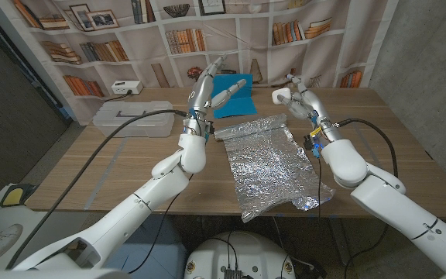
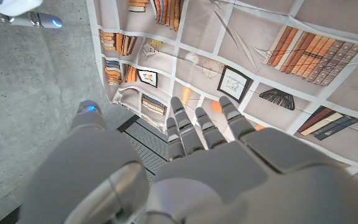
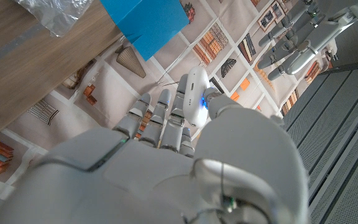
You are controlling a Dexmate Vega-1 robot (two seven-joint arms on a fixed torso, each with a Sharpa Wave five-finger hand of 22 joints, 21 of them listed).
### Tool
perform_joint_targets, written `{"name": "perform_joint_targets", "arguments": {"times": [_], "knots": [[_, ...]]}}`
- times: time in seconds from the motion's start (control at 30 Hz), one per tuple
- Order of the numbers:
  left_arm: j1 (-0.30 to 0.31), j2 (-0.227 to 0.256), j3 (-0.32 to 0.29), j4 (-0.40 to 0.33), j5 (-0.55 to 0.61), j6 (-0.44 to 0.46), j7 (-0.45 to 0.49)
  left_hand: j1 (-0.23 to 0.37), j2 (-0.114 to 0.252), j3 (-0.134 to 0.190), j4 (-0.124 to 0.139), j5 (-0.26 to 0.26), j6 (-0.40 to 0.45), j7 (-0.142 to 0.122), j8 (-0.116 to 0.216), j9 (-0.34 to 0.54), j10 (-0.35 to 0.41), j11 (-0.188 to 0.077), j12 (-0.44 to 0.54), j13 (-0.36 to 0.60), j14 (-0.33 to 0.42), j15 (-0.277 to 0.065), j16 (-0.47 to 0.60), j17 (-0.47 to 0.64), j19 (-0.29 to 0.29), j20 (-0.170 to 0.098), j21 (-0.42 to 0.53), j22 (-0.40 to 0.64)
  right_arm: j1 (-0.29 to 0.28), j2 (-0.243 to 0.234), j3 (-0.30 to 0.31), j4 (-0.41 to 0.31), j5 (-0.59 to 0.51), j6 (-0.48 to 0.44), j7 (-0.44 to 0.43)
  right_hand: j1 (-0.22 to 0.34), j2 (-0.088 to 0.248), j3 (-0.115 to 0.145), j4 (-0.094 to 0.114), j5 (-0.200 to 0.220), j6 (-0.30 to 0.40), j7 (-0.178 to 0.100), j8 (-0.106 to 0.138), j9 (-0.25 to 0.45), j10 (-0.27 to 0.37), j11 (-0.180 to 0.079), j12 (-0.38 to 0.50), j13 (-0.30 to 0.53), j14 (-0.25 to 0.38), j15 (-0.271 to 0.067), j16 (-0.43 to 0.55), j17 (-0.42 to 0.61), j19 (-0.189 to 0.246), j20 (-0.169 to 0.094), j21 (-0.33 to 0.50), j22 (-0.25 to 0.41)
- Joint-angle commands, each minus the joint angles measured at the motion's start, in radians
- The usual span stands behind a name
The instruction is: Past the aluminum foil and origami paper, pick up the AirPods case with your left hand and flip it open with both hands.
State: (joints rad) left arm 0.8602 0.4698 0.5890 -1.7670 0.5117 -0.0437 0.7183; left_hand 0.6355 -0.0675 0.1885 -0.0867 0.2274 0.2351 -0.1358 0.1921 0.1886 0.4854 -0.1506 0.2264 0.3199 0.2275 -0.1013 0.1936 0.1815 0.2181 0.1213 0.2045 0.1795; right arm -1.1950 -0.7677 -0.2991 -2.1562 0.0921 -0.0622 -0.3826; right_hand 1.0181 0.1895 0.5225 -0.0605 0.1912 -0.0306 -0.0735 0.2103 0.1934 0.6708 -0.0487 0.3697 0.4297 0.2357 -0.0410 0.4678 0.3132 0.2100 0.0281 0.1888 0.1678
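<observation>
The AirPods case (image 1: 280, 95) was seen held up off the worktop (image 1: 378, 124) in the right hand (image 1: 304, 101), pinched between thumb and fingers, just beyond the far edge of the aluminum foil (image 1: 273, 163) and near the blue origami paper (image 1: 235, 94). In the right wrist view the case (image 3: 196, 94) was shown white, with a small blue light on the thumb tip beside it, gripped at the fingertips. The left hand (image 1: 207, 93) was raised over the paper with fingers spread wide and nothing in it; in the left wrist view that hand (image 2: 197, 168) was seen against the backdrop, fingers extended. The task named the left hand for the pick, yet the case was found in the right. For the step in hand, the lid seam should probably be turned toward the left hand, the base kept firmly pinched, and the lid levered up with a fingertip. A slip from the smooth shell was judged a risk.
</observation>
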Motion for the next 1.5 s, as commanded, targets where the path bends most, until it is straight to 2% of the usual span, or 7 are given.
{"name": "perform_joint_targets", "arguments": {"times": [0.03, 0.33, 0.4, 0.6, 0.8, 1.4, 1.5], "knots": [[-0.009, 0.024, 0.018, -0.021, 0.058, 0.046, -0.008, 0.016, -0.011, -0.002, -0.011, 0.015, -0.012, -0.003, -0.003, 0.004, -0.002, -0.012, 0.005, 0.003, 0.006, 0.000, 0.007, 0.003, 0.004, -0.002, 0.003, 0.001, -0.005, 0.003, 0.000, 0.007, -0.037, 0.018, 0.007, 0.002, 0.013, 0.000, 0.004, 0.006, 0.001, -0.014, -0.004, 0.001, 0.145, -0.150, 0.002, 0.006, -0.004, -0.151, 0.000, 0.003, 0.002, -0.003, 0.005, 0.001], [-0.020, 0.028, 0.022, -0.026, 0.069, 0.062, -0.012, 0.027, -0.020, -0.007, -0.017, 0.027, -0.035, -0.009, -0.008, 0.005, -0.003, -0.012, 0.005, 0.003, 0.008, -0.004, 0.006, 0.003, 0.007, -0.006, 0.003, 0.002, -0.011, 0.001, 0.003, 0.002, -0.057, 0.027, 0.013, 0.002, 0.013, 0.000, 0.006, 0.005, 0.005, -0.024, -0.004, 0.001, 0.144, -0.154, 0.002, 0.010, -0.005, -0.152, 0.001, 0.003, 0.002, -0.003, 0.005, 0.001], [-0.022, 0.028, 0.025, -0.025, 0.070, 0.063, -0.017, 0.030, -0.021, -0.008, -0.018, 0.030, -0.034, -0.014, -0.006, 0.005, 0.000, -0.016, 0.007, 0.003, 0.010, -0.010, 0.006, 0.003, 0.008, -0.017, 0.003, 0.002, -0.011, 0.004, 0.001, 0.004, -0.064, 0.034, 0.011, 0.002, 0.013, 0.000, 0.007, 0.005, 0.006, -0.025, -0.003, 0.001, 0.143, -0.154, 0.002, 0.011, -0.005, -0.152, 0.001, 0.003, 0.002, -0.004, 0.004, 0.001], [-0.024, 0.019, 0.038, -0.005, 0.070, 0.052, -0.001, 0.036, -0.022, -0.011, -0.020, 0.038, -0.050, -0.004, -0.008, 0.005, -0.006, -0.011, 0.005, 0.002, 0.008, -0.011, 0.004, 0.004, 0.005, -0.022, 0.001, 0.002, -0.010, 0.013, -0.014, -0.004, -0.103, 0.036, 0.002, 0.001, 0.014, 0.000, 0.011, 0.004, 0.012, -0.030, -0.002, 0.001, 0.143, -0.153, 0.002, 0.015, -0.007, -0.160, 0.003, 0.005, 0.014, -0.002, 0.009, 0.001], [-0.032, 0.019, 0.052, 0.006, 0.096, 0.051, 0.013, 0.036, -0.032, -0.028, -0.017, 0.062, -0.157, -0.008, -0.025, 0.005, -0.027, -0.008, -0.001, 0.002, 0.008, -0.022, 0.003, 0.006, 0.008, -0.029, 0.000, 0.002, -0.004, 0.022, -0.023, -0.015, -0.121, 0.021, 0.003, 0.004, 0.012, 0.004, 0.009, 0.005, 0.015, -0.034, -0.003, 0.002, 0.141, -0.154, 0.002, 0.020, -0.003, -0.159, 0.003, 0.001, 0.028, 0.023, 0.013, 0.002], [-0.061, 0.010, 0.086, 0.028, 0.117, 0.041, -0.001, 0.046, -0.032, -0.036, -0.019, 0.081, -0.189, 0.003, -0.017, 0.005, -0.055, -0.008, -0.008, 0.001, -0.005, -0.018, -0.002, 0.006, 0.006, -0.038, -0.002, 0.002, -0.001, 0.026, -0.028, -0.052, -0.160, -0.047, 0.005, 0.006, 0.011, 0.004, 0.010, 0.004, 0.019, -0.033, -0.004, 0.002, 0.142, -0.156, 0.004, 0.027, -0.005, -0.161, 0.003, 0.001, 0.025, 0.022, 0.010, 0.002], [-0.064, 0.009, 0.089, 0.031, 0.115, 0.040, -0.006, 0.049, -0.032, -0.036, -0.019, 0.084, -0.192, 0.004, -0.015, 0.005, -0.056, -0.009, -0.008, 0.001, -0.006, -0.017, -0.003, 0.006, 0.005, -0.038, -0.002, 0.002, -0.001, 0.024, -0.028, -0.051, -0.161, -0.044, 0.008, 0.005, 0.011, 0.004, 0.011, 0.004, 0.038, -0.045, 0.003, 0.002, 0.142, -0.157, 0.004, 0.030, -0.006, -0.162, 0.003, 0.000, 0.024, 0.020, 0.009, 0.002]]}}
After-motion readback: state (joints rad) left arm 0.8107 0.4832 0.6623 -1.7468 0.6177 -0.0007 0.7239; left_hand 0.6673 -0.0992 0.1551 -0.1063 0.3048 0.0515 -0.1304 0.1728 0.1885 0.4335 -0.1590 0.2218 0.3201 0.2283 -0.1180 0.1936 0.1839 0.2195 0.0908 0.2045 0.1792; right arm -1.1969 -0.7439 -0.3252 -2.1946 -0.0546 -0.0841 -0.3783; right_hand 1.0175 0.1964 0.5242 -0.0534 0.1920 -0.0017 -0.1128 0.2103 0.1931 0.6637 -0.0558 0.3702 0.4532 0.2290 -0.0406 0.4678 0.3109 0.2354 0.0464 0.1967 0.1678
